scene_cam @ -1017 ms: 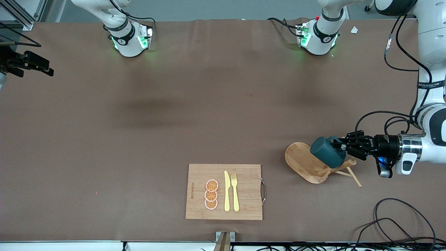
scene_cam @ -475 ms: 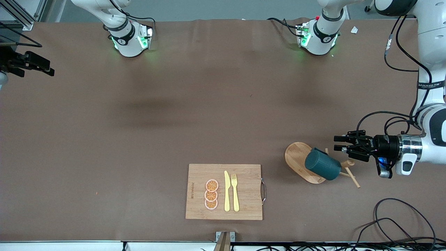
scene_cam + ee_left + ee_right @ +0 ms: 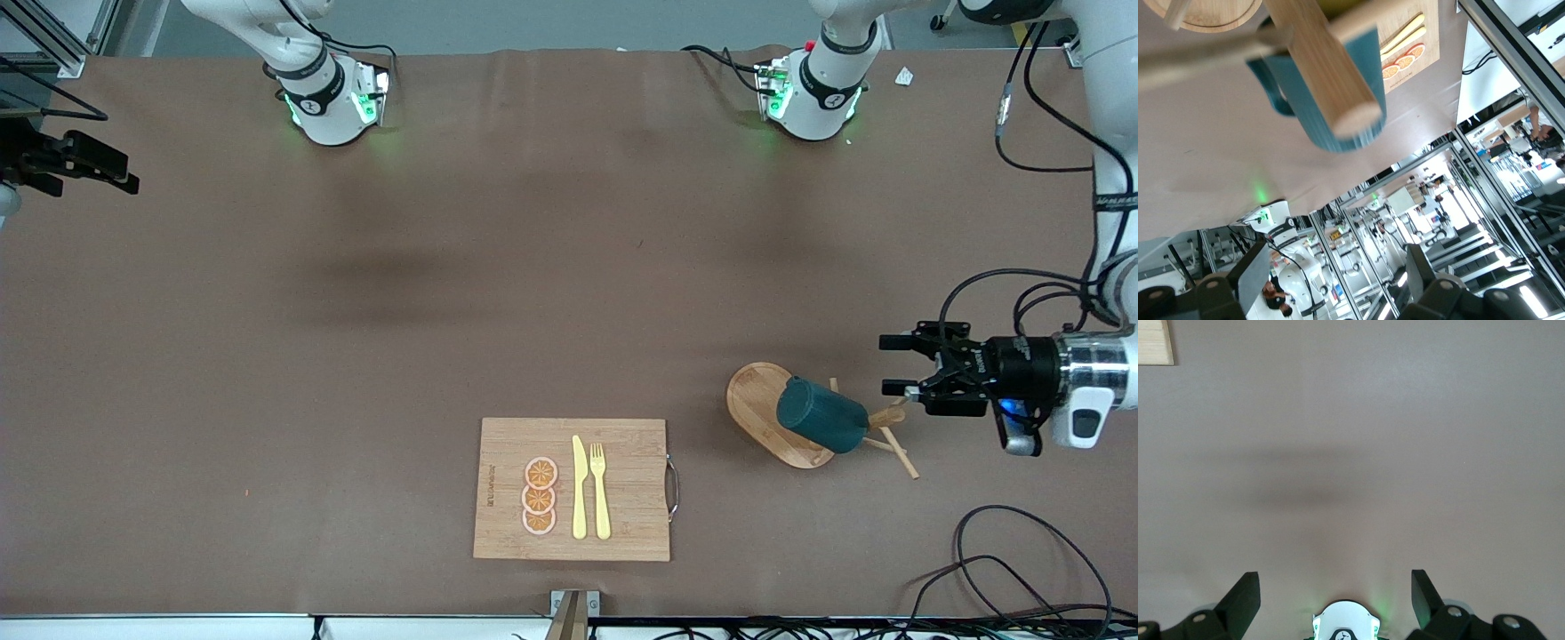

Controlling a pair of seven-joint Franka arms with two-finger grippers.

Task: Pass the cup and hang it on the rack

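The dark teal cup [image 3: 822, 418] hangs tilted on the light wooden rack [image 3: 756, 404], its handle [image 3: 1268, 87] hooked over a thin peg [image 3: 1198, 60] beside the post [image 3: 1321, 60]. My left gripper [image 3: 896, 364] is level with the rack's top at the side toward the left arm's end of the table. It stands open and apart from the cup, and nothing lies between its fingers [image 3: 1418, 270]. My right gripper [image 3: 1336, 587] waits open and empty high over bare table near the right arm's base.
A wooden cutting board [image 3: 573, 489] lies near the table's front edge, beside the rack toward the right arm's end. On it are a yellow knife [image 3: 579, 489], a fork [image 3: 600, 489] and three orange slices [image 3: 539, 498]. Loose black cables [image 3: 1022, 560] lie by the front corner at the left arm's end.
My left gripper opened, let go of the cup and drew back toward the left arm's end. The cup dropped a little and settled on the rack's peg.
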